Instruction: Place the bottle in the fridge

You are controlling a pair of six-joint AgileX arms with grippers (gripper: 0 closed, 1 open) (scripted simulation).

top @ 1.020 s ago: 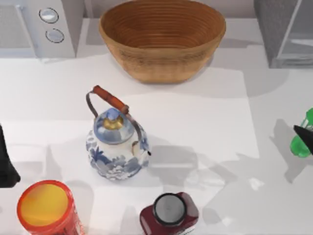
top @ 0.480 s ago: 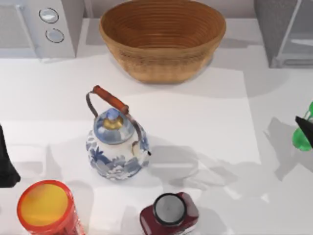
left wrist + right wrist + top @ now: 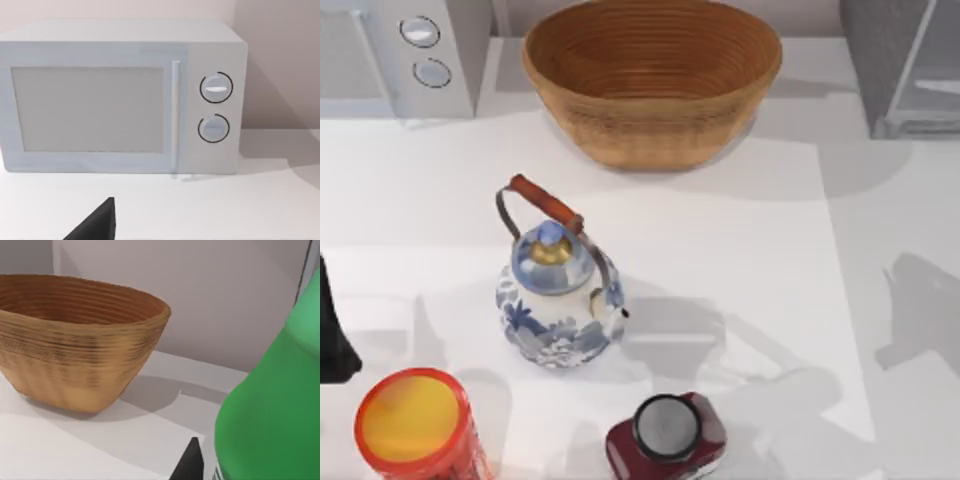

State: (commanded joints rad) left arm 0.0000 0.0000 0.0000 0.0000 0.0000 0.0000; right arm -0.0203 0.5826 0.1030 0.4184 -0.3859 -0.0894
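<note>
Right gripper point(image 3: 220, 472) was clamped on the bottle point(image 3: 270, 405). That's my read, not a clean sighting: the green body sat hard against one dark finger point(image 3: 191, 464) in the right wrist view, and the other finger was hidden behind it. The bottle looked carried rather than standing on the table point(image 3: 740, 230).

The bottle was off to the right of the basket point(image 3: 652, 80), well apart from it and nearer me than its rim. The wrist camera looked past the bottle's shoulder at the basket's outer wall.

The fridge point(image 3: 905, 65) stood right of the basket along the same back edge, with its pale framed front facing the near side.

Step in hand was the carry to the fridge. To do it well I'd:
- hold the bottle upright and keep the grip firm, since smooth plastic could slip or swing
- stay on the basket's right side all the way and never cross its rim
- line up square with the fridge opening before pushing in, low enough to clear the frame
- release only once the base is seated inside

Left arm point(image 3: 332, 330) was parked far left of the basket, nearer me, facing the microwave point(image 3: 120, 95).
</note>
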